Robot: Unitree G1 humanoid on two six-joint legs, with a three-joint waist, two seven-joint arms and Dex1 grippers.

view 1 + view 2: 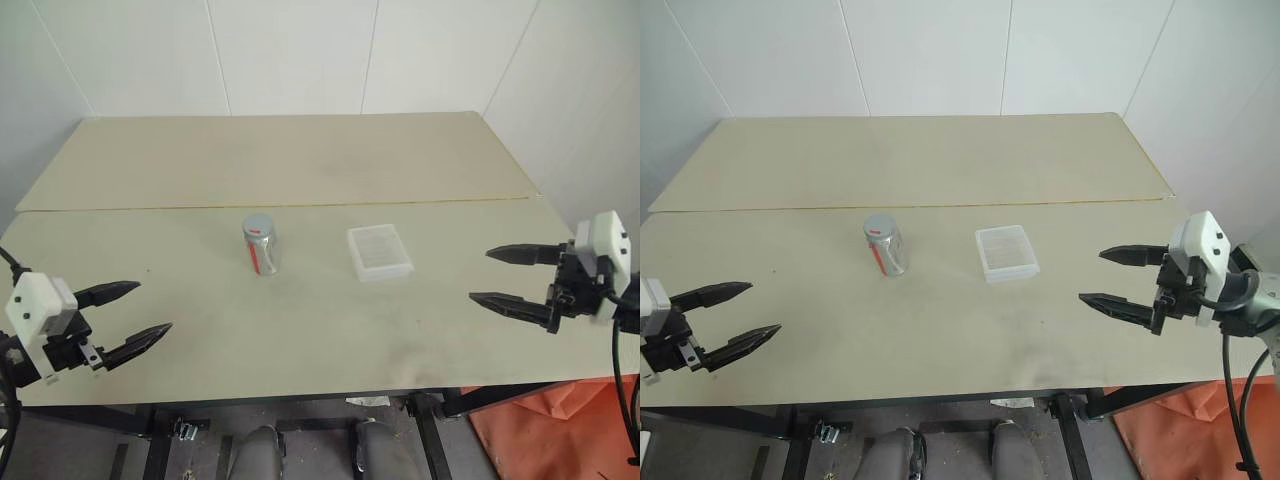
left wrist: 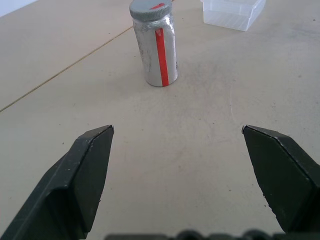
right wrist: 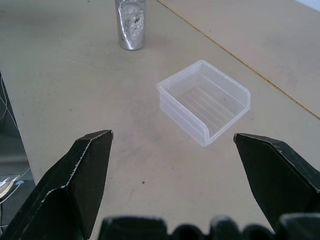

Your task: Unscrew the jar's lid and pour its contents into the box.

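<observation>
The jar stands upright near the middle of the table, silver with a red stripe, its grey lid screwed on top. The contents cannot be made out through the wall. To its right lies the box, a shallow translucent tray, empty. My left gripper hovers open at the table's front left, well short of the jar. My right gripper hovers open at the front right, pointing toward the box, with nothing between its fingers.
The beige table has a seam running across behind the jar and a second board beyond it. White walls close the back and right. An orange sheet lies on the floor at the lower right.
</observation>
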